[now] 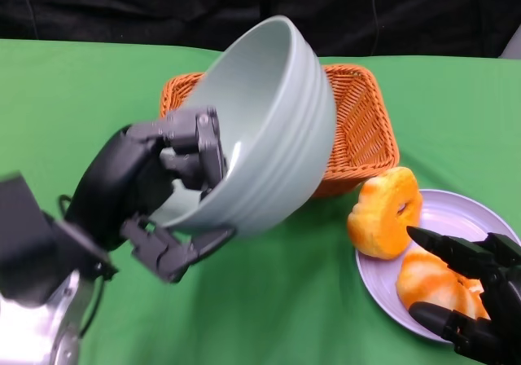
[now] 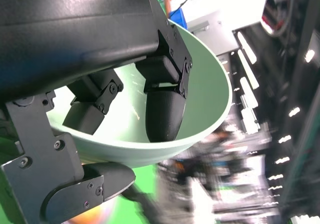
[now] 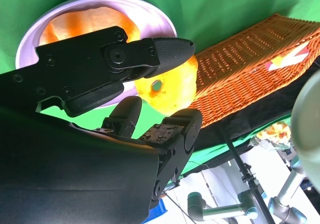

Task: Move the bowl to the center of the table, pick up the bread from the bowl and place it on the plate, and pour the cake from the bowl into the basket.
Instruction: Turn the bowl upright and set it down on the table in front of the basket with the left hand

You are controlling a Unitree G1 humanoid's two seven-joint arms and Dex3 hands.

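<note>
My left hand (image 1: 175,190) grips the rim of the pale green bowl (image 1: 269,129), fingers inside and thumb under, and holds it tipped on its side above the orange wicker basket (image 1: 362,116). In the left wrist view the bowl (image 2: 200,99) looks empty. A piece of cake (image 3: 290,58) lies in the basket (image 3: 250,79). Two orange breads sit on the lilac plate (image 1: 456,218): a ring-shaped one (image 1: 384,212) leaning at its left rim and another (image 1: 431,279) near my right hand (image 1: 476,296). That hand hovers over the plate with fingers apart, holding nothing.
Green cloth (image 1: 73,96) covers the table, with a black backdrop (image 1: 163,6) behind its far edge. The basket stands at the back centre, the plate at the front right. Lab equipment shows beyond the table in the right wrist view.
</note>
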